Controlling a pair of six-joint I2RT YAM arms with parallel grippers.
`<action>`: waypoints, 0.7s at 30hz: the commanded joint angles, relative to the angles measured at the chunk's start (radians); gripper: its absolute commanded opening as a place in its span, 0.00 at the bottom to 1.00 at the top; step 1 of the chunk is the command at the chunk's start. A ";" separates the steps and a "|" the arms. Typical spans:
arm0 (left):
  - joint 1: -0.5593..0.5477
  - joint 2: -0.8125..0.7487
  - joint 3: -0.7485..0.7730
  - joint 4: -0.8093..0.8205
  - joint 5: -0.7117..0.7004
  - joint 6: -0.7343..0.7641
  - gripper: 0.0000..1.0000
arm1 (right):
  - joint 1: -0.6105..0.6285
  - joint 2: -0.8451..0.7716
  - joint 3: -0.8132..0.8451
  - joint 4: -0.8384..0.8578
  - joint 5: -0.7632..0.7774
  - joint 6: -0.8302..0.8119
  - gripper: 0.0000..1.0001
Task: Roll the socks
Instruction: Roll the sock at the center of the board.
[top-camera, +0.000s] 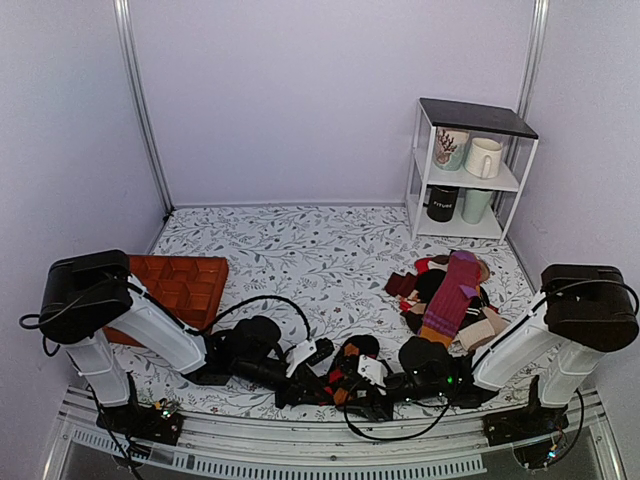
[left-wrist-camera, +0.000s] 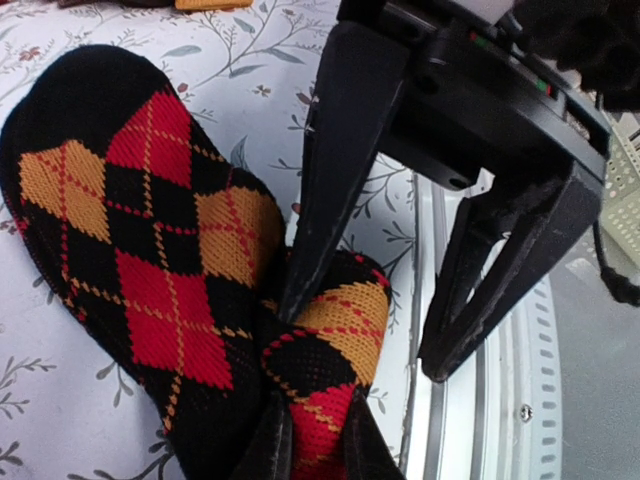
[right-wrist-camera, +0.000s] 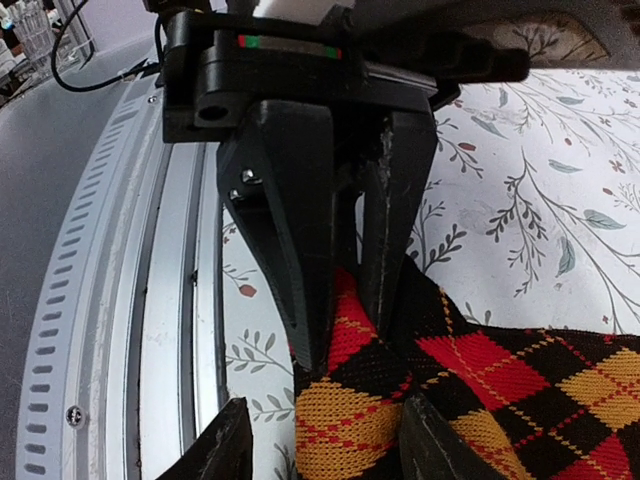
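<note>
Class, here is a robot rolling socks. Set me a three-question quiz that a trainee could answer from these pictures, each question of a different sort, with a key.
1. True or false: the left tool is clamped on the black knit argyle socks with red and orange diamonds.
2. Where on the floral-print table does the orange-brown compartmented plastic tray lie? A) left side B) right side C) far middle
3. How many mugs stand in the white-framed, black-topped shelf unit?
Key: 1 true; 2 A; 3 four.
</note>
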 joint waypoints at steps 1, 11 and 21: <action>0.009 0.062 -0.046 -0.201 -0.030 0.006 0.00 | 0.032 0.016 -0.049 -0.050 0.088 0.089 0.51; 0.010 0.073 -0.040 -0.200 -0.024 0.006 0.00 | 0.006 -0.134 -0.057 -0.116 0.073 0.056 0.56; 0.012 0.085 -0.036 -0.202 -0.021 0.009 0.00 | 0.002 -0.026 0.017 -0.088 -0.016 0.020 0.55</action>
